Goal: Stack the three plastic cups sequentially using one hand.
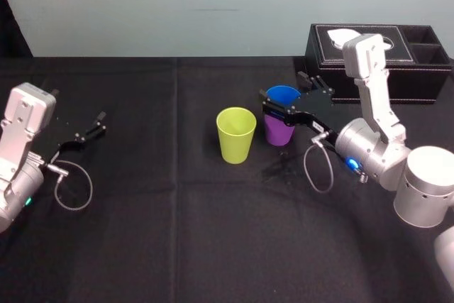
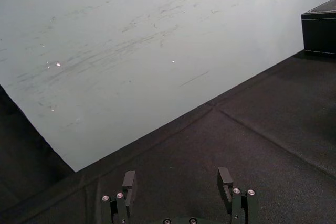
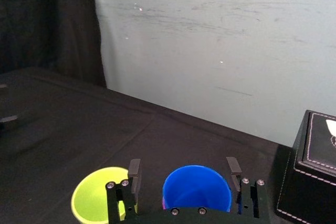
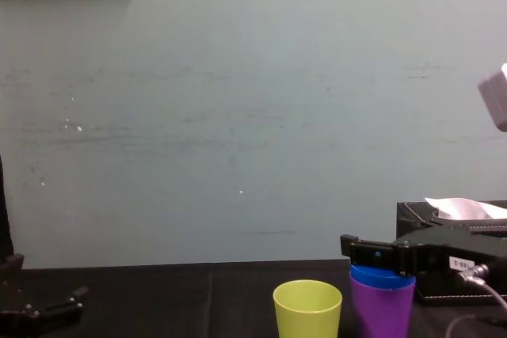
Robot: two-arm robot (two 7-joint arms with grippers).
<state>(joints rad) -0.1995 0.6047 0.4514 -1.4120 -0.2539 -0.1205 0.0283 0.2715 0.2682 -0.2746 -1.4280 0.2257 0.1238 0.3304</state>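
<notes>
1. Gripper report: my right gripper (image 1: pixel 287 94) is out over the middle-right of the table (image 1: pixel 177 232), level with the rim of the blue cup (image 1: pixel 282 94).
2. I read its jaws as spread wide, one on each side of that rim. In the right wrist view a sliver of dark shows between one of its fingers (image 3: pixel 135 170) and the cup wall, so I count it as straddling the cup, not clamping it.
3. The blue cup sits nested inside the purple cup (image 1: pixel 278 131), with only its upper band showing above the purple rim. The chest view shows the pair upright on the cloth.
4. The yellow-green cup (image 1: pixel 235 135) stands upright by itself just beside that pair, on the robot's left of it, not touching, with its mouth open upward.
5. A black tissue box (image 1: pixel 383 69) stands behind my right arm near the far edge, apart from the cups.
6. My left gripper (image 1: pixel 99 124) is parked at the left side of the table, well apart from the cups. Its jaws are spread with nothing between them, as the left wrist view shows.
</notes>
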